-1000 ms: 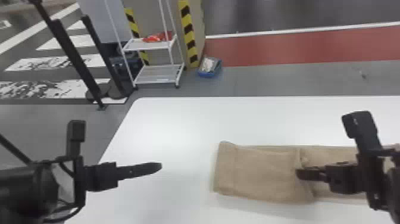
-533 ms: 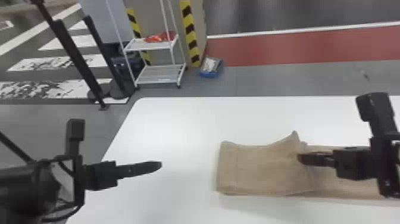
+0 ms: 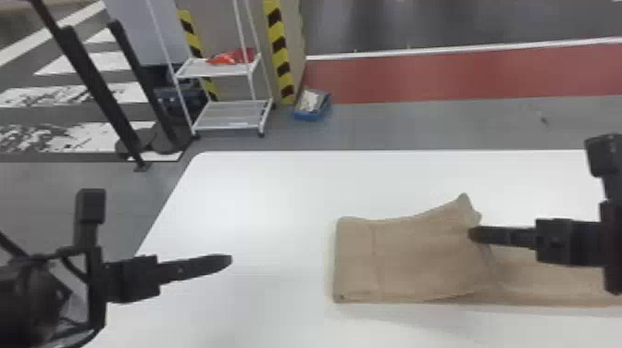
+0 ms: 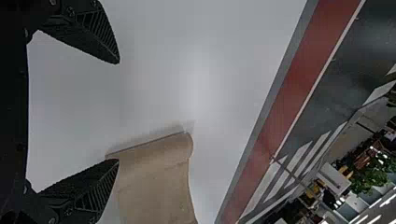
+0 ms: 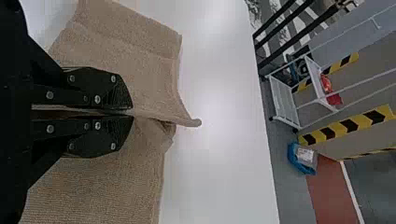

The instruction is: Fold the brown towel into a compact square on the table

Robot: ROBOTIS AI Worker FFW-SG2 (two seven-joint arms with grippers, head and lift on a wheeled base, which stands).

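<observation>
Black posts: on the floor at far left, with worn white stripes painted behind them.
My left gripper: over the left part of the desk, well apart from the towel; its fingers stand wide, nothing between them.
White cart: beyond the desk, a red item on its upper shelf; black-and-yellow striping rises just beside it.
Blue container: on the grey floor right of the cart; I can't make out what it holds.
White desk: smooth, rounded at its far left corner, its near edge cut off in my head view.
Brown towel: lying on the desk from the middle to the right, a folded layer on top; its right end passes under my right arm and out of the head view.
Red floor strip: across the room behind.
My right gripper: fingers closed on a pinch of towel; they hide the cloth they grip.
Since a second ago: my right gripper is higher above the desk, and the towel's far corner now pokes up; my left gripper has stayed put.
</observation>
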